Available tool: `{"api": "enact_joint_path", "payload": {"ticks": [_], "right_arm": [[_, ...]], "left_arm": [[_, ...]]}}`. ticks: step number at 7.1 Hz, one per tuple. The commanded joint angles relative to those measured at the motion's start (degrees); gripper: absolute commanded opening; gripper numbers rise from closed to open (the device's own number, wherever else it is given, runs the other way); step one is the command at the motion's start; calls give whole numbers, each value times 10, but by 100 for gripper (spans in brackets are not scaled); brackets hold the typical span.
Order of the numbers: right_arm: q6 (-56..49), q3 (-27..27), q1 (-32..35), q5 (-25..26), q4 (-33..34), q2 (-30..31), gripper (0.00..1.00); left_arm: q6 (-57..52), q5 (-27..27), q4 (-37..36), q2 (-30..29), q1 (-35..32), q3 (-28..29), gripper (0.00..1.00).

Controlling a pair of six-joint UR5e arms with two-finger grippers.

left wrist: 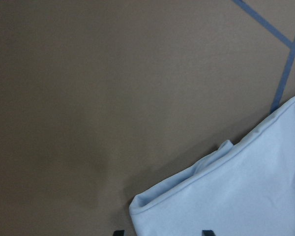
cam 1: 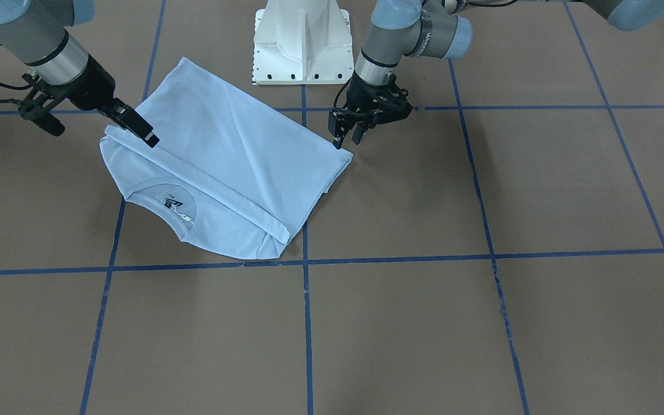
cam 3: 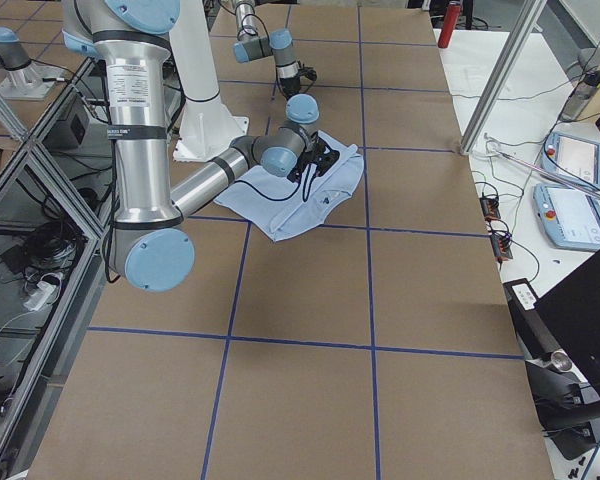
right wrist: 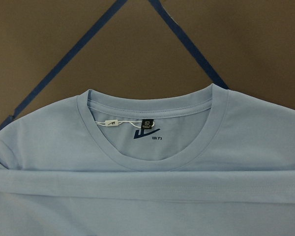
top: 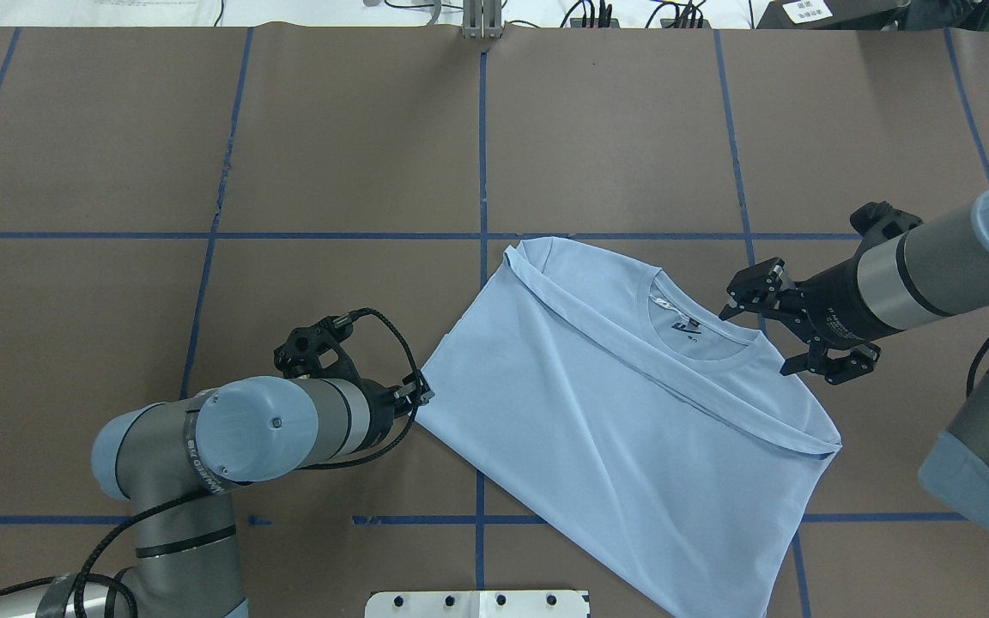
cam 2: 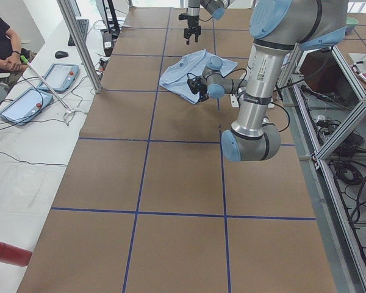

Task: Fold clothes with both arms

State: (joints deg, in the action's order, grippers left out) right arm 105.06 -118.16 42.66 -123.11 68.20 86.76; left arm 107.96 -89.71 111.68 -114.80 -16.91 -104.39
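T-shirt (cam 1: 234, 155) folded flat, left pincer (cam 1: 347, 139) spread at corner

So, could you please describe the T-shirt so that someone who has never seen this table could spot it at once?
On the brown table with its blue tape grid, look just in front of the white base, between the left gripper and the right gripper. The T-shirt lies there, folded over: the only soft, light blue thing, with a round collar and a dark print inside it.
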Motion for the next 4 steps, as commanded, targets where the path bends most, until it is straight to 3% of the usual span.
{"api": "enact_joint_path", "payload": {"ticks": [1,4], "right_arm": [[-1,13,1,1,0,-2,100],[-1,15,-9,1,1,-3,100]], "left_arm": [[-6,3,-1,-1,-1,12,55],[-10,4,2,-2,-7,27,53]]}}
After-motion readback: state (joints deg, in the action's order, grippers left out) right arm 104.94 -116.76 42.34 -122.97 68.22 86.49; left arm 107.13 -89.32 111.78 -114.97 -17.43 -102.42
